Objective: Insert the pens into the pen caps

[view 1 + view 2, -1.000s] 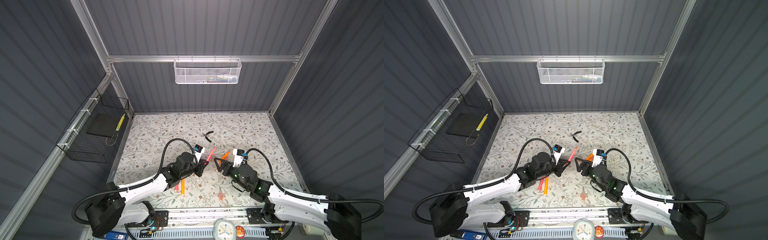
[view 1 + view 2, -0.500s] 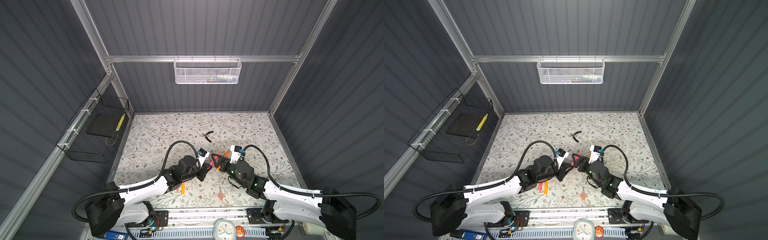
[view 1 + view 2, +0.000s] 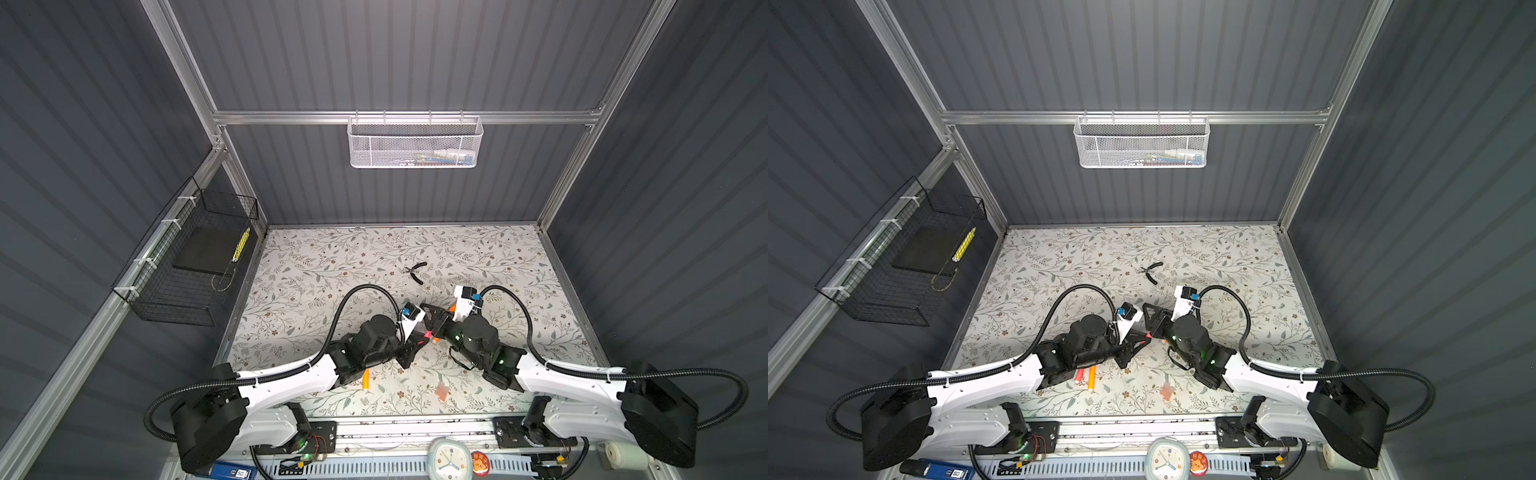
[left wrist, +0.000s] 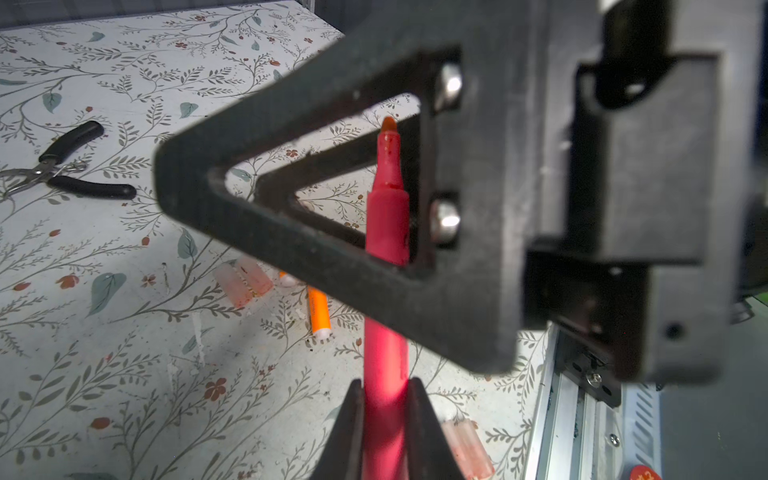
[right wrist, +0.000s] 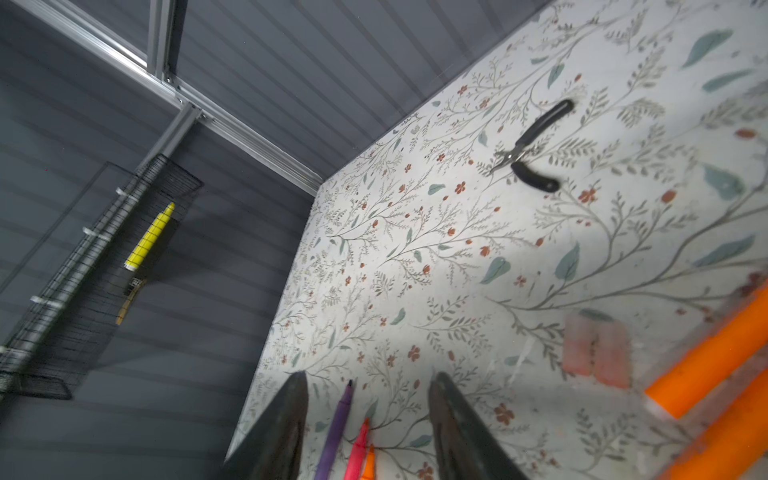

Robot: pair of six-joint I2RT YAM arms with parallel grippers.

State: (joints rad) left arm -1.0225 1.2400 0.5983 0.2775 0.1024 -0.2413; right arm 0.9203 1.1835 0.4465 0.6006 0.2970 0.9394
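Looking across the floral bench [image 3: 316,266], I can see where the arms meet in both top views. The left gripper [image 4: 385,384] pinches a pink-red pen [image 4: 386,224], part of it hidden behind a finger of the right gripper [image 5: 370,376], which is partly spread with the pen between. Orange pens [image 5: 706,365] run out of frame. Two pinkish caps [image 5: 594,353] lie blurred on the bench.

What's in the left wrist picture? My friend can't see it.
The left gripper pinches a pink-red pen, seen through the right gripper's triangular finger. Pliers, pinkish caps and an orange pen lie on the flowery table.
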